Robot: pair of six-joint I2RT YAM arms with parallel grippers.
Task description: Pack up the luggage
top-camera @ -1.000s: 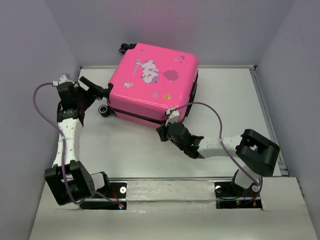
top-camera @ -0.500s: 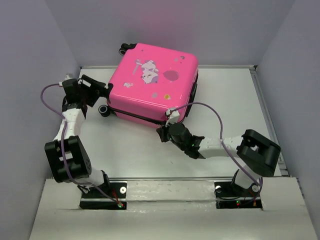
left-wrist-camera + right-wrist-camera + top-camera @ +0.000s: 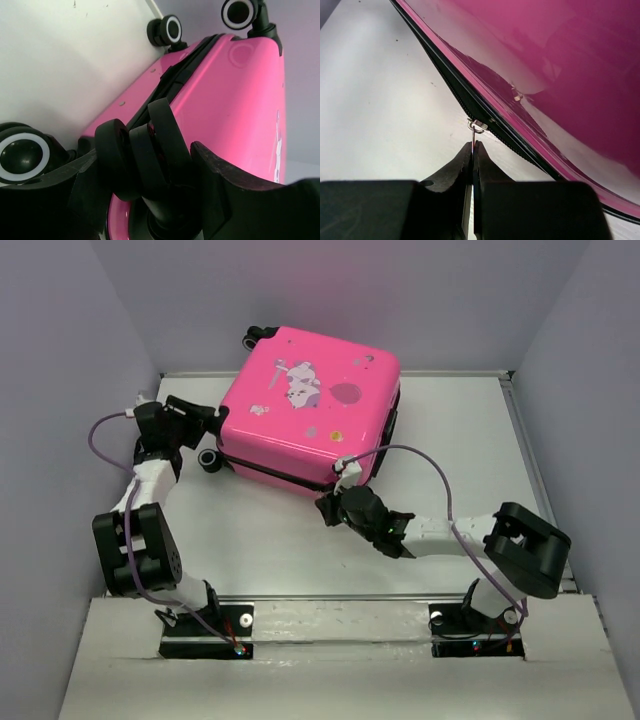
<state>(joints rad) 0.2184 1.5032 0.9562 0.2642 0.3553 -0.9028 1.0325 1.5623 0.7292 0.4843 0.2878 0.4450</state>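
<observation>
Pink luggage (image 3: 310, 405) laid print-up on surface (image 3: 450, 440), far middle. Zip pull (image 3: 472, 134) pinched by right fingers (image 3: 462, 170), pressed together. Wheel (image 3: 150, 155) straddled by left fingers (image 3: 215, 180), spread. Risk: thin pull could be lost if tugged sideways, and luggage dragged.

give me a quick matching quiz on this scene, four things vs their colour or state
Things:
1. luggage
2. left gripper
3. right gripper
4. table

Colour or state:
A. white
B. shut on the zipper pull
C. pink, lying flat, print up
D. open, with a black wheel between its fingers

Pairs: 1-C, 2-D, 3-B, 4-A
</observation>
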